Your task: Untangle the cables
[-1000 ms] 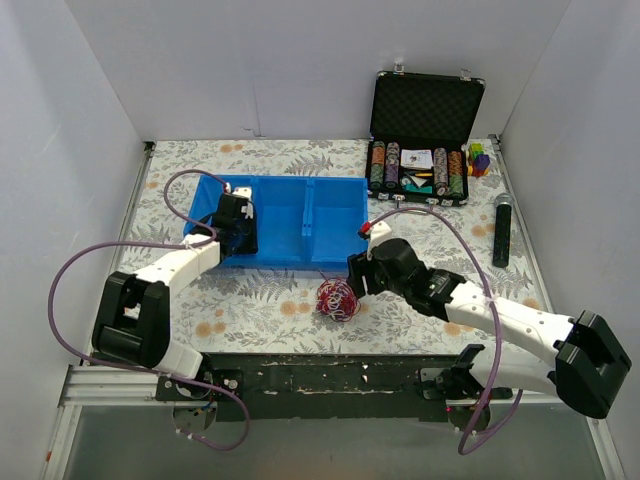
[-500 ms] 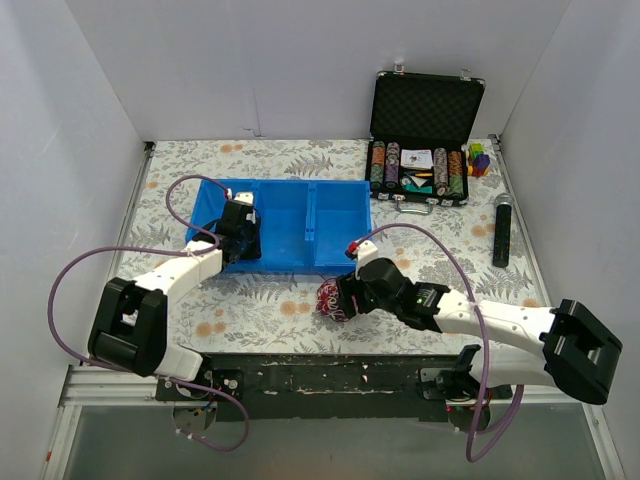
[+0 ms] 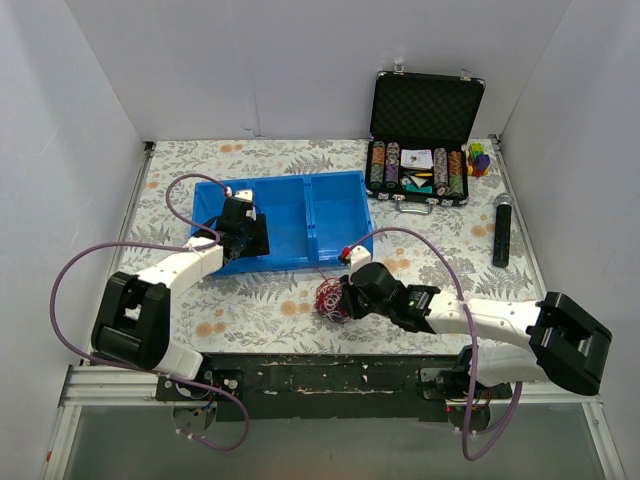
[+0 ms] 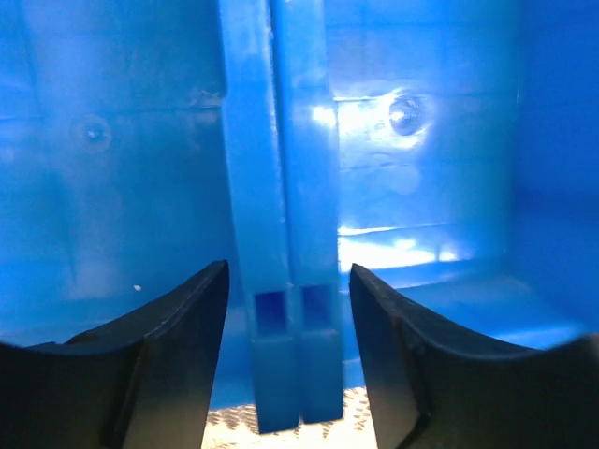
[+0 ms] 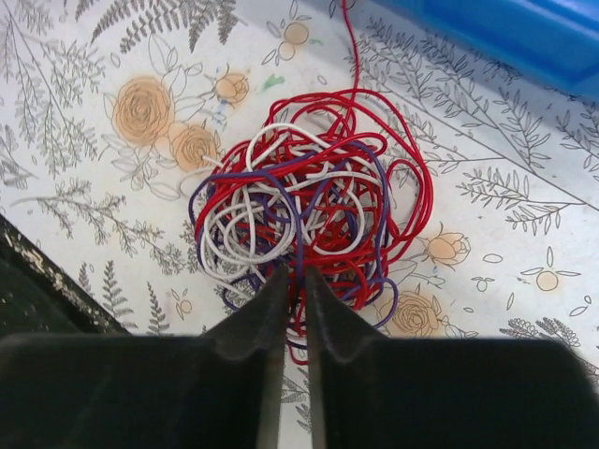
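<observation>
White walls, floral cloth (image 3: 250,300). The cables (image 5: 314,201) lie balled just before the bin (image 3: 335,215): light, limp, likely to snag. My right gripper (image 5: 295,279) pinches strands at the near edge. An outer red loop looks better. My left gripper (image 4: 285,299) gapes astride a bin rib.

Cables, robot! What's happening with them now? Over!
Left gripper open, astride blue bin wall. Right gripper pinched on cables, one tangled ball. Nothing covering them. Over.
</observation>
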Available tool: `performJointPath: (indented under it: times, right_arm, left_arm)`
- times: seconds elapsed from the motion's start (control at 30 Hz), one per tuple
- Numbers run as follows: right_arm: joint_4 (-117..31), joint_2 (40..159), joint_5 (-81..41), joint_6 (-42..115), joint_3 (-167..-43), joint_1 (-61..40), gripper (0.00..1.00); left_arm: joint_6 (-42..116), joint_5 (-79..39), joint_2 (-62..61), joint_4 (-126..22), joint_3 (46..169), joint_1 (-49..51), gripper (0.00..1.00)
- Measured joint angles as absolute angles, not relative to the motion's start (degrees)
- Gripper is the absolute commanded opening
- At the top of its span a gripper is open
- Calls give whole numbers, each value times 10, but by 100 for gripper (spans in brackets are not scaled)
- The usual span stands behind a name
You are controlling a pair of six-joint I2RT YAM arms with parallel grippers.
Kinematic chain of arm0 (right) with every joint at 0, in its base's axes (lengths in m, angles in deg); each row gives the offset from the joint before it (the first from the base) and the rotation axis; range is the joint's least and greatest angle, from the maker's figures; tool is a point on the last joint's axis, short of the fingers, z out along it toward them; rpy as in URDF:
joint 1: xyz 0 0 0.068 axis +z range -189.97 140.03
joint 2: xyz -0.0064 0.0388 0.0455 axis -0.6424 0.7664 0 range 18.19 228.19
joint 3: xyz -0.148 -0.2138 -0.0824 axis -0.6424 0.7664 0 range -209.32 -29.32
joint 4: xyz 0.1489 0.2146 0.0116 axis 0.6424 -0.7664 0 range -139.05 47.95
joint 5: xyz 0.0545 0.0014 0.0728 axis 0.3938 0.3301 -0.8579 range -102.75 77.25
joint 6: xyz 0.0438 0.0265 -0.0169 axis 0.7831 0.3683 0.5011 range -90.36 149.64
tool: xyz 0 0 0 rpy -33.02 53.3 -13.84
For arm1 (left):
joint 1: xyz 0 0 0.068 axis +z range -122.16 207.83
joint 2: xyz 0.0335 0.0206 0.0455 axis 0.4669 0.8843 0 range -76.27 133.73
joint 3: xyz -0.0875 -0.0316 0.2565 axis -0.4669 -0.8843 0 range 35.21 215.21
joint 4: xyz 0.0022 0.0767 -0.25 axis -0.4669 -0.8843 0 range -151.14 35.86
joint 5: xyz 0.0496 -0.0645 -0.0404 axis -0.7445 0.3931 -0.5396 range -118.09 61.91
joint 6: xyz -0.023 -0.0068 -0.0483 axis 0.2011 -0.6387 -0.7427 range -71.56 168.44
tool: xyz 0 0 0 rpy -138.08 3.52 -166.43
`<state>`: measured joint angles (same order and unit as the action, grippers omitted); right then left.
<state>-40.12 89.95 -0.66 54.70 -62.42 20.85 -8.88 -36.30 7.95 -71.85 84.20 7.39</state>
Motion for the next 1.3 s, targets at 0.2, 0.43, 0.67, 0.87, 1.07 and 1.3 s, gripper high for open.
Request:
performJointPath:
  times: [0.2, 0.43, 0.67, 0.87, 1.07, 1.3]
  right_arm:
    - [-405, 867, -14, 557, -595, 231, 1]
    - [-504, 772, 3, 568, -568, 249, 24]
    - [-630, 747, 80, 578, -610, 249, 81]
    - [-662, 766, 96, 602, -666, 249, 78]
    - [-686, 757, 79, 656, -668, 249, 72]
    - [-668, 743, 64, 711, -615, 249, 64]
  left_arm:
    - [-67, -312, 48, -723, 840, 74, 89]
    - [2, -269, -16, -781, 857, 74, 98]
    - [83, -179, -53, -833, 925, 72, 98]
    - [152, -121, -70, -860, 928, -12, 98]
    - [293, -106, -93, -870, 911, -160, 98]
    - [460, -68, -98, -834, 844, -188, 98]
